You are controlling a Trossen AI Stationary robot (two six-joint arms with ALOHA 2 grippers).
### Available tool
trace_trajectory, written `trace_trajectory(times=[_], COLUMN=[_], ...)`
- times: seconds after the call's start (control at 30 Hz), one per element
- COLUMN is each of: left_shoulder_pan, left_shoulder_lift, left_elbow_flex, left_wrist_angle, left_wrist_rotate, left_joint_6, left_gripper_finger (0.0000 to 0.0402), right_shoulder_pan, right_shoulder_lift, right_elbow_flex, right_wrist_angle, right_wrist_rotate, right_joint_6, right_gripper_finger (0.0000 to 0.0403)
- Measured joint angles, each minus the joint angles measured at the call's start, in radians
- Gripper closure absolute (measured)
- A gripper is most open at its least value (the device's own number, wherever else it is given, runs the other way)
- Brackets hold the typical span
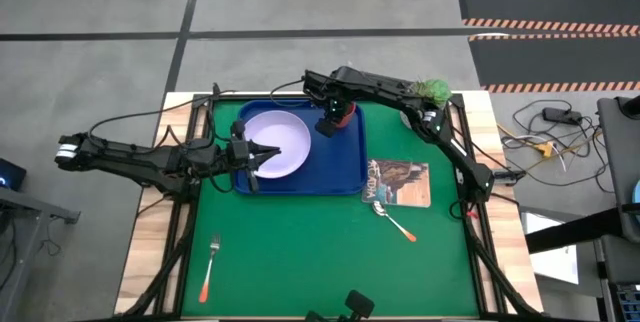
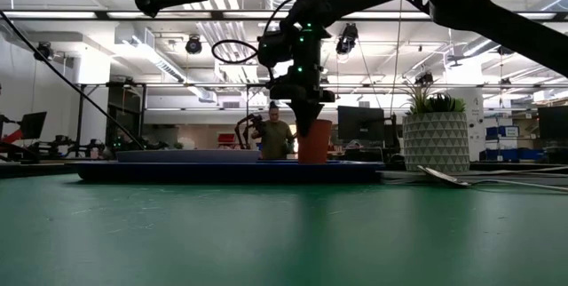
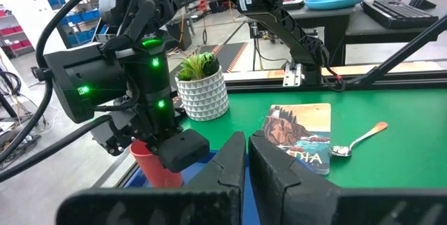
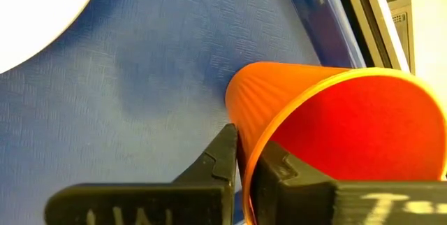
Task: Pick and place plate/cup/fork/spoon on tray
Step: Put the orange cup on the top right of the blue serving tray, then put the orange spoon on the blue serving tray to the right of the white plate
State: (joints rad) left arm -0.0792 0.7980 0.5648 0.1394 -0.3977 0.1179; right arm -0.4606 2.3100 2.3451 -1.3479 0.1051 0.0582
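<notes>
Right jaws (image 4: pixel 241 162) pinched the cup's (image 4: pixel 335 127) rim, the cup standing at the tray's (image 1: pixel 340 167) 1 o'clock corner. Left jaws (image 1: pixel 262 154) were shut high above the plate. Fork (image 1: pixel 209 267) and spoon (image 1: pixel 395 220) lay on the bench (image 1: pixel 300 252).

Tray (image 4: pixel 140 78): blue plastic, finely textured matt floor. Cup (image 4: pixel 328 124): orange-red plastic, smooth, faint ribbing outside. Plate (image 1: pixel 276 142): pale, smooth, slight sheen. Mat (image 1: pixel 300 252): green, matt. Spoon (image 1: pixel 394 220), at 4 o'clock from tray: shiny metal bowl. Table edge (image 1: pixel 140 252): light wood. Booklet (image 3: pixel 302 135): glossy printed paper.
</notes>
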Motion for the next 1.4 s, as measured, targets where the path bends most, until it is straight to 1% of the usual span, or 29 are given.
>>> trace_trajectory(times=[0.33,0.6,0.77,1.2,1.4], left_shoulder_pan=[0.0,0.0,0.0,0.0,0.0], left_shoulder_lift=[0.0,0.0,0.0,0.0,0.0], left_elbow_flex=[0.0,0.0,0.0,0.0,0.0], left_wrist_angle=[0.0,0.0,0.0,0.0,-0.001], left_wrist_rotate=[0.0,0.0,0.0,0.0,0.0], left_joint_6=[-0.002,-0.001,-0.001,-0.002,-0.002], left_gripper_finger=[0.0401,0.0401,0.0401,0.0401,0.0401], right_shoulder_pan=[0.0,0.0,0.0,0.005,0.027], right_shoulder_lift=[0.0,-0.006,-0.023,-0.132,-0.191], right_elbow_flex=[0.0,0.01,0.01,0.01,0.01], right_wrist_angle=[0.001,0.0,-0.004,-0.01,-0.065], right_wrist_rotate=[0.0,0.0,0.0,-0.009,-0.035], right_joint_6=[0.01,0.021,0.023,0.068,0.108], right_gripper_finger=[0.0329,0.0302,0.0295,0.0303,0.0298])
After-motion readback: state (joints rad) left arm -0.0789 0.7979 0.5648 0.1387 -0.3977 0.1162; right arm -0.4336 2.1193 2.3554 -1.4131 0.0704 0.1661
